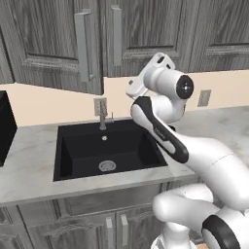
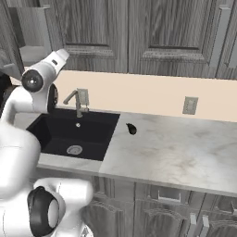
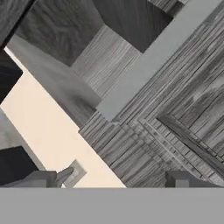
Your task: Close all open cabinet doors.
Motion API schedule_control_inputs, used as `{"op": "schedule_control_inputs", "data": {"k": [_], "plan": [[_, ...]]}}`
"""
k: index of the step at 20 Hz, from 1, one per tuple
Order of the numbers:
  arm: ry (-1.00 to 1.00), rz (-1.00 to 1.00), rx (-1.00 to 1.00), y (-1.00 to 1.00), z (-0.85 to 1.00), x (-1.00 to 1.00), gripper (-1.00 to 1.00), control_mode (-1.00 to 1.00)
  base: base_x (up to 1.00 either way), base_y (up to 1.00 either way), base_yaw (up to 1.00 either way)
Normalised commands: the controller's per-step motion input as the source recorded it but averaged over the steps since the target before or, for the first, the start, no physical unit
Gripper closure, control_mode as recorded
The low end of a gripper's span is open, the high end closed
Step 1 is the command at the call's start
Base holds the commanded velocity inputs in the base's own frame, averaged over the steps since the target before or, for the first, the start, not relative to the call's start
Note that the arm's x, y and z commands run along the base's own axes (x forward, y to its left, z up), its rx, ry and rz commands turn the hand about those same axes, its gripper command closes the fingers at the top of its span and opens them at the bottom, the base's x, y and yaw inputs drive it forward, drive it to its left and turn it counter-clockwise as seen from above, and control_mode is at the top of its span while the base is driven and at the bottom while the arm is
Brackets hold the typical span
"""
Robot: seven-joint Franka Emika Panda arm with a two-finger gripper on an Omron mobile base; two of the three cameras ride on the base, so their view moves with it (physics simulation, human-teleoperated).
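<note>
Even, diffuse rendered light, no glare; soft shadows inside the sink basin (image 1: 87, 146) and under the cabinet doors (image 1: 53, 44); low resolution, slightly soft edges.

You are looking at a kitchen run where a pale marbled grey countertop (image 2: 176, 152) is stretching along a cream backsplash wall (image 2: 148, 95). A black sink basin (image 1: 109, 148) is sitting recessed in the counter, with a round metal drain (image 1: 107, 166) showing at its bottom and a grey faucet (image 1: 102, 116) standing at its back edge. A grey wall outlet (image 2: 190, 105) is sitting on the backsplash to the right of the sink. A small dark object (image 2: 132, 129), too small to identify, is resting on the counter just beside the basin.
</note>
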Motion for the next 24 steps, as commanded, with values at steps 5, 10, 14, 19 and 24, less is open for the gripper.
{"op": "schedule_control_inputs", "data": {"k": [5,10,14,19,24], "plan": [[-0.01,-0.01,-0.22,0.47,0.25,-1.0,-1.0,-1.0,0.0,0.0,0.0],[-0.04,0.0,-0.21,0.52,0.16,-1.0,-1.0,-1.0,0.0,0.0,0.0],[-0.11,-0.01,-0.24,0.65,0.0,-0.88,-1.0,-1.0,0.0,0.0,0.0],[-0.19,0.0,-0.25,0.83,0.0,-0.26,-1.0,-1.0,0.0,0.0,0.0],[-0.12,0.0,-0.14,0.77,0.0,0.32,-1.0,-1.0,0.0,0.0,0.0]]}}
